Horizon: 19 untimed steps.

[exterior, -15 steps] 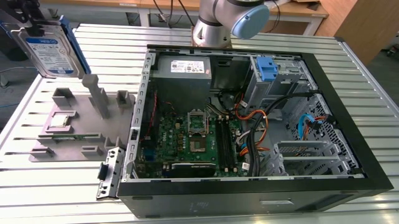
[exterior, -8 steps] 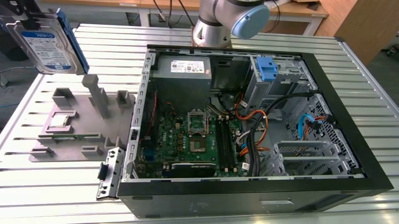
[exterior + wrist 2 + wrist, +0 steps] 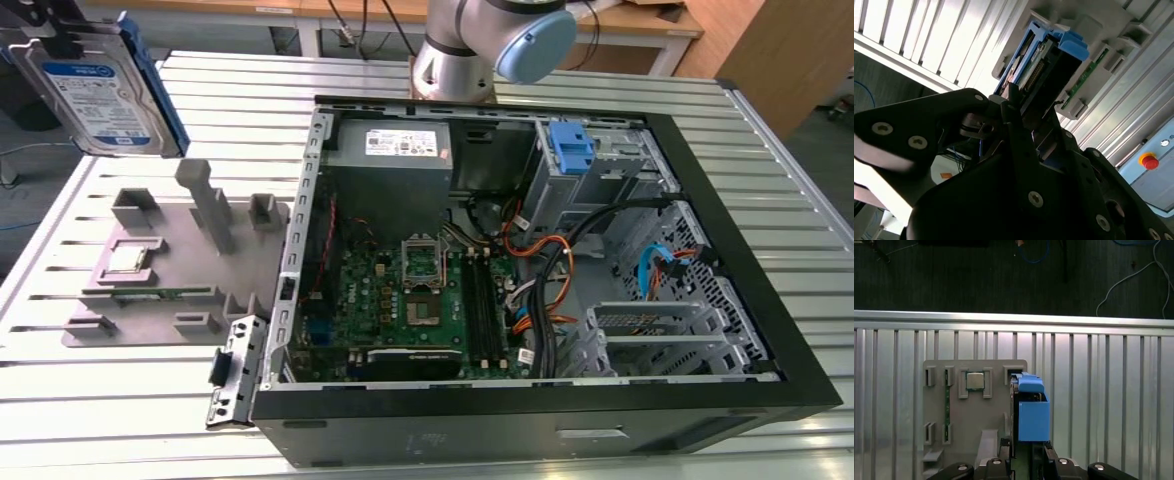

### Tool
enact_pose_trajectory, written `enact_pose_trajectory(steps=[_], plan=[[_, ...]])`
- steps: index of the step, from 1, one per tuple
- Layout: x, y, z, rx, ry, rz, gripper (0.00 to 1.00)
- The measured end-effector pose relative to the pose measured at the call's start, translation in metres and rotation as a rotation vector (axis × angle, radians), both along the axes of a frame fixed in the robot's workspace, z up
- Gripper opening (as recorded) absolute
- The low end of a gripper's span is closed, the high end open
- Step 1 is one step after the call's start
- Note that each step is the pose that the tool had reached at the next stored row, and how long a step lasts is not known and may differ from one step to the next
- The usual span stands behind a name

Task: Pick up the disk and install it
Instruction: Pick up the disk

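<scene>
- at the exterior view's upper left, your end effector (image 3: 64, 30) hangs over the bench (image 3: 80, 420) with the disk (image 3: 96, 88) in its grip. it is narrowed onto the disk's upper end, not spread wide.
- the disk is in the air, clear of the grey fixture (image 3: 174, 250). it sits above that fixture's far side, with its white-and-blue label turned toward the exterior camera.
- its long axis runs straight away from the end effector, close to upright with a slight tilt. in the second wrist view the blue handle end (image 3: 1070, 44) is the end farthest from the fingers (image 3: 1021, 145), pointing down toward the bench.
- in the first wrist view you look down along the disk. its blue rail (image 3: 1031, 415) lies over one edge of the fixture, just beside the pocket that holds a small square chip (image 3: 974, 381).
- the open computer case (image 3: 534, 405) lies toward the exterior view's right of the disk, well apart from it, and the fixture is between the two.
- inside the case, a lone blue bracket (image 3: 570, 150) stands in the drive cage at the far corner. the grey power supply (image 3: 387, 148) is beside it, on the side nearer the disk.
- by my judgement the pick is done and the install is not: the disk is nowhere near the case opening yet.
</scene>
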<state>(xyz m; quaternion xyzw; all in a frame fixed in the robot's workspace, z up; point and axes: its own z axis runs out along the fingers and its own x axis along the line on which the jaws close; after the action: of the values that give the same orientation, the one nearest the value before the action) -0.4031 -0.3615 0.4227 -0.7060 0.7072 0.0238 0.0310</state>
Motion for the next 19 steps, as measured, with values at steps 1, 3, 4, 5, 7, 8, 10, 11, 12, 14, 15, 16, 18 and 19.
enact_pose_trajectory(steps=[1, 3, 4, 5, 7, 8, 10, 11, 12, 14, 15, 16, 18, 19], plan=[[0.0, 0.0, 0.0002, 0.0, 0.0001, 0.0, 0.35], [0.0001, 0.0, 0.0032, -0.0003, 0.0004, 0.0, 0.35], [0.0, 0.0, 0.0054, -0.0001, 0.0002, 0.0, 0.35], [0.0, 0.0, 0.0076, 0.0, 0.0, 0.0, 0.35], [0.0, 0.0, 0.0121, -0.0001, 0.0, 0.0, 0.35], [0.0, 0.0, 0.0147, -0.0001, 0.0001, 0.0, 0.35], [0.0, 0.0, 0.0202, 0.0, 0.0, 0.0, 0.35], [0.0, 0.0, 0.023, -0.0001, 0.0, 0.0, 0.35], [0.0, 0.0, 0.0256, 0.0, 0.0, 0.0, 0.35], [0.0, 0.0, 0.0302, 0.0, -0.0001, 0.0, 0.35], [0.0, 0.0, 0.0321, 0.0, -0.0001, 0.0, 0.35], [0.0, 0.0, 0.0339, -0.0001, 0.0, 0.0, 0.35], [0.0, 0.0, 0.0358, -0.0001, 0.0001, 0.0, 0.35], [0.0, 0.0, 0.0357, 0.0, -0.0001, 0.0, 0.35]])
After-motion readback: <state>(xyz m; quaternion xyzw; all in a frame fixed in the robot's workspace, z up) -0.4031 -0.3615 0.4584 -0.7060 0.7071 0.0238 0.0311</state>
